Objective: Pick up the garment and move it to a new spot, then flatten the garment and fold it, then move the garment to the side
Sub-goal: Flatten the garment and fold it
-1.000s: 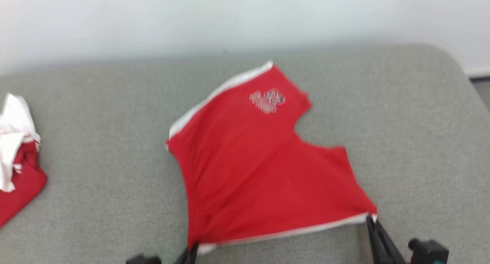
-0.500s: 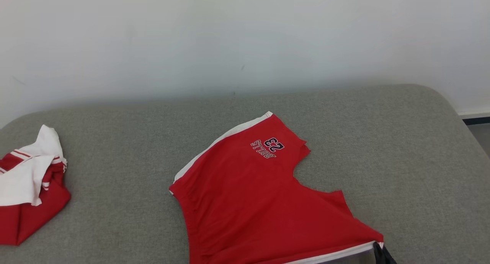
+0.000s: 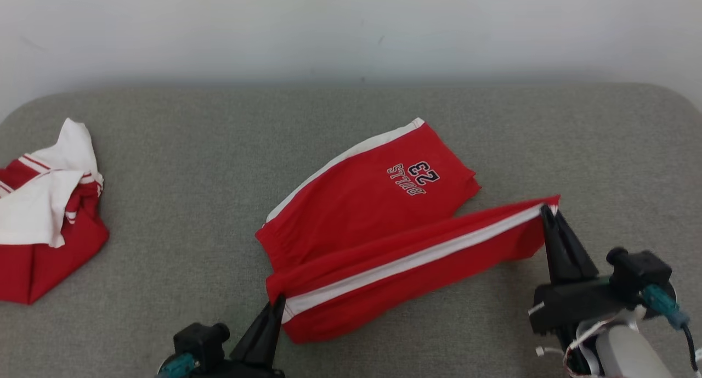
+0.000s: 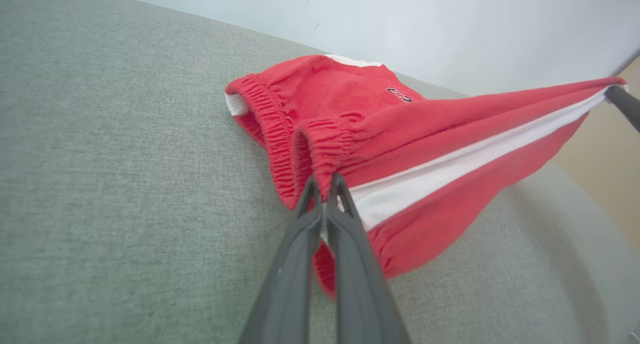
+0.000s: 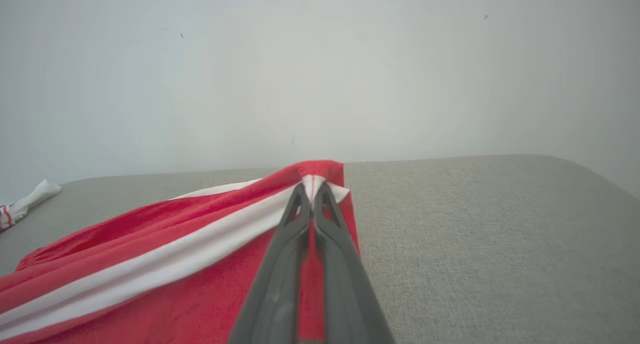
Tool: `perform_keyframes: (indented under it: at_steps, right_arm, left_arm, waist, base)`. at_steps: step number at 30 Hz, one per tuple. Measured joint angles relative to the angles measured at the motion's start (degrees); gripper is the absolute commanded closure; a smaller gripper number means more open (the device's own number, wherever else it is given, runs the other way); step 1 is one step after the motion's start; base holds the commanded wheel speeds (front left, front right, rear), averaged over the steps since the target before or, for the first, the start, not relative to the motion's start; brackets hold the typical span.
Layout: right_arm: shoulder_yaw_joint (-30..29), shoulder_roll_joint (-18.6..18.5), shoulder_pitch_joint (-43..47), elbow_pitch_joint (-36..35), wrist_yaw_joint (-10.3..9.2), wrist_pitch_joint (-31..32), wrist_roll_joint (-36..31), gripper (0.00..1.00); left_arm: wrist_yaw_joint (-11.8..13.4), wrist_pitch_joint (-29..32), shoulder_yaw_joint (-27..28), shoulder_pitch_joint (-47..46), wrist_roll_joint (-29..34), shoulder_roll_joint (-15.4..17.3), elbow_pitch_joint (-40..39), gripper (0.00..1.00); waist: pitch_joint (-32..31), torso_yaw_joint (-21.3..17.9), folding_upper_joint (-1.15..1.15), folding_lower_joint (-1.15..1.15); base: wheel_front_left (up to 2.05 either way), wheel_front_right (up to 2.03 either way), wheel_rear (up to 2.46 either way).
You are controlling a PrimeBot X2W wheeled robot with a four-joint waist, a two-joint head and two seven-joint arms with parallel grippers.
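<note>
Head view has one pair of red shorts (image 3: 362,213) near the middle of the grey padded surface (image 3: 181,164), a little towards the robot's right. The far leg lies flat on the surface, and its printed 23 with lettering (image 3: 414,178) reads upside down. The near leg is lifted and drawn into a taut band between the two grippers.

Two white side stripes show. One runs along the far leg's outer edge (image 3: 340,161) and one along the stretched band (image 3: 411,260).

The left gripper (image 3: 278,302) has its two dark fingers pressed together on the gathered elastic waistband at the band's near-left end. In the left wrist view the red cloth is nipped right at the fingertips. The right gripper (image 3: 544,209) pinches the hem corner at the other end, where the stripe stops, and holds it clear of the surface. The right wrist view shows cloth caught between its closed fingers.

One second garment (image 3: 44,224), red and white and crumpled, lies at the surface's far left edge, well apart from the shorts. One pale wall (image 3: 329,27) stands behind the surface.
</note>
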Motion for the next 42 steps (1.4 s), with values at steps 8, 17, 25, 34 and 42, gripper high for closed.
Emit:
perform_keyframes:
  at_steps: [8, 17, 25, 34, 42]
  right_arm:
    - [3.85, -3.6, -14.76, 3.68, 0.0, -0.01, -0.2, 1.0]
    - [7.05, -8.27, -28.24, 11.54, 0.0, -0.01, -2.09, 1.0]
    - [9.07, -10.14, -36.41, 17.15, 0.0, -0.01, -3.35, 1.0]
    - [7.05, -9.55, -38.31, 21.0, 0.0, -0.01, -4.08, 0.0]
    - [3.56, -8.29, -33.78, 19.44, 0.0, -0.01, -3.9, 0.0]
  left_arm:
    - [0.0, 0.0, 4.37, -8.1, 5.83, -3.25, -0.47, 1.0]
    - [0.0, 0.0, 7.2, -15.78, 12.1, -6.95, -2.97, 1.0]
    - [0.0, 0.0, 8.68, -19.99, 14.81, -8.25, -2.8, 1.0]
    - [0.01, 0.0, 8.39, -20.56, 13.92, -8.43, -2.83, 0.0]
    - [0.01, 0.0, 10.18, -17.62, 16.88, -8.45, -3.42, 0.0]
  waist:
    - [6.76, 3.06, 0.01, 0.0]
    - [14.29, 6.91, 0.01, 0.01]
    - [20.14, 11.2, 0.01, 0.0]
    - [22.82, 12.98, 0.01, 0.0]
    - [21.24, 11.82, 0.0, -0.01]
  base:
    - [0.0, 0.0, 0.0]
    - [0.0, 0.0, 0.0]
    - [0.0, 0.0, 0.0]
    - [0.0, 0.0, 0.0]
    - [0.0, 0.0, 0.0]
